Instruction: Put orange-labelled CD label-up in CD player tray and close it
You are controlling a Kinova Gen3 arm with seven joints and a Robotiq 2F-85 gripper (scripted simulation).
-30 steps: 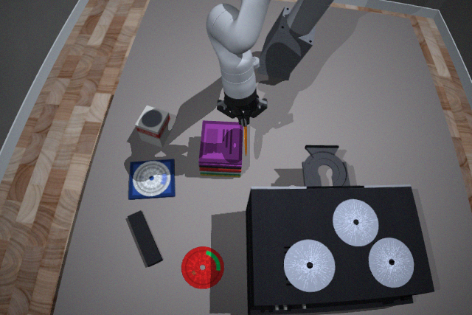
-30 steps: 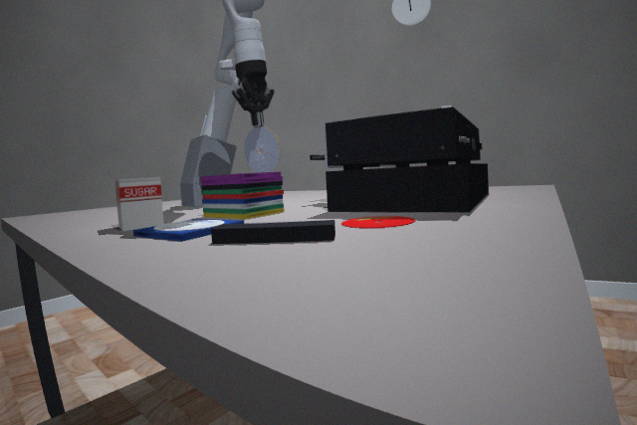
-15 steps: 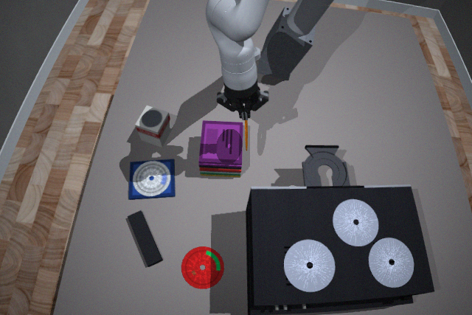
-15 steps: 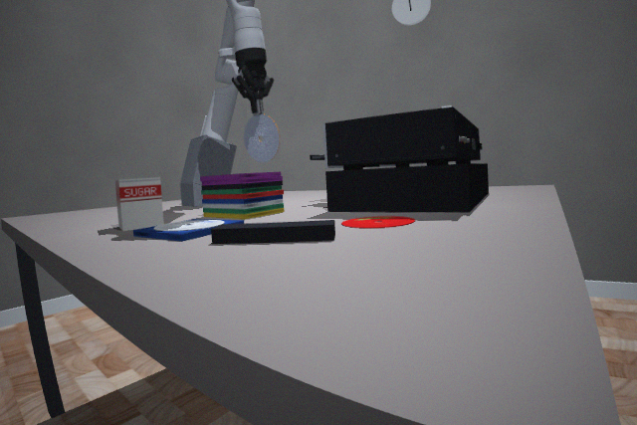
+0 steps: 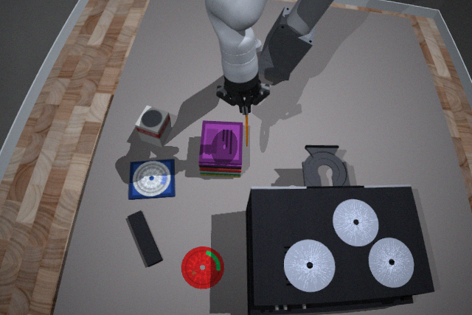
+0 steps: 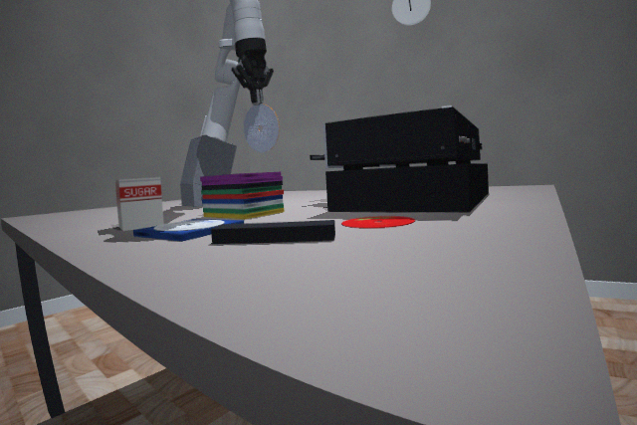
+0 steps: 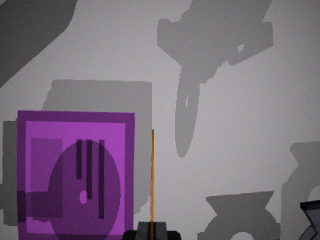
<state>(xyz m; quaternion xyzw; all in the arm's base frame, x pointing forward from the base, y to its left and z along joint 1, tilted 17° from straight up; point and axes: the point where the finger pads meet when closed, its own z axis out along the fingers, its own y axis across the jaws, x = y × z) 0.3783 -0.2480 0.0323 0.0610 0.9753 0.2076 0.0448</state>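
- The end effector points down, fingers pinched nearly together on the top edge of the orange CD, which hangs on edge in the air.
- From above and from the wrist the CD shows only as a thin orange line; from the side its silvery face is seen.
- It hangs above the counter, just beside the right edge of the case stack, whose top case is purple.
- The player's tray stands open and bare, well apart from the CD, jutting from the player.
- The player is a black box set on a second black box; three silver discs lie on its top.
- Near the stack stand a sugar box and a blue case with a silver disc on it.
- Nearer the front lie a black bar and a red CD, flat on the counter.
- Between CD and tray nothing stands.
- The counter is grey, on dark legs; the floor is wood parquet, the walls grey, with a round clock on the wall.
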